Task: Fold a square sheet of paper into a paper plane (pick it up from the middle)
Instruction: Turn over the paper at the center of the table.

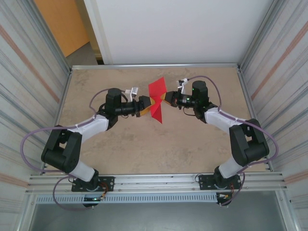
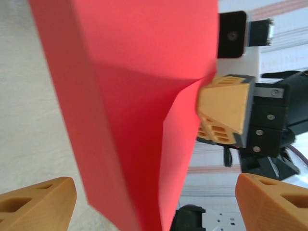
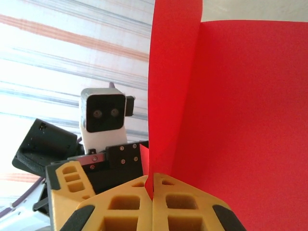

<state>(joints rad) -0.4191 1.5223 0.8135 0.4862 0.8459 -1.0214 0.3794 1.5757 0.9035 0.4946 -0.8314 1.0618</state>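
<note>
At the left of centre in the top view, the black-bodied left gripper (image 1: 146, 107) with its orange ribbed fingers points toward the middle of the frame. Its own camera shows the two fingertips at the lower left and lower right corners, wide apart, with nothing pinched. The lower part of the thin, bright red square sheet of paper (image 1: 157, 100) hangs in the gap between them and appears to touch neither.

The sheet stands on edge in mid-air above the tan stone-patterned table (image 1: 120, 144), in the upper middle of the overhead frame. It is bent along a crease into two panels that meet at an angle, and it is not yet a dart.

Just right of the sheet, the matching black-and-orange right gripper (image 1: 165, 100) has its fingers pressed together on the paper. Its wrist view shows the red edge trapped in the seam between the two pads at bottom centre.

The job looks to be mid-fold. One gripper carries the sheet and the other stands open to take a fresh hold. The next move calls for the left fingers to close on a panel or on the crease. This has to be squarely done, since such limp paper could buckle or twist out of the single pinch.
</note>
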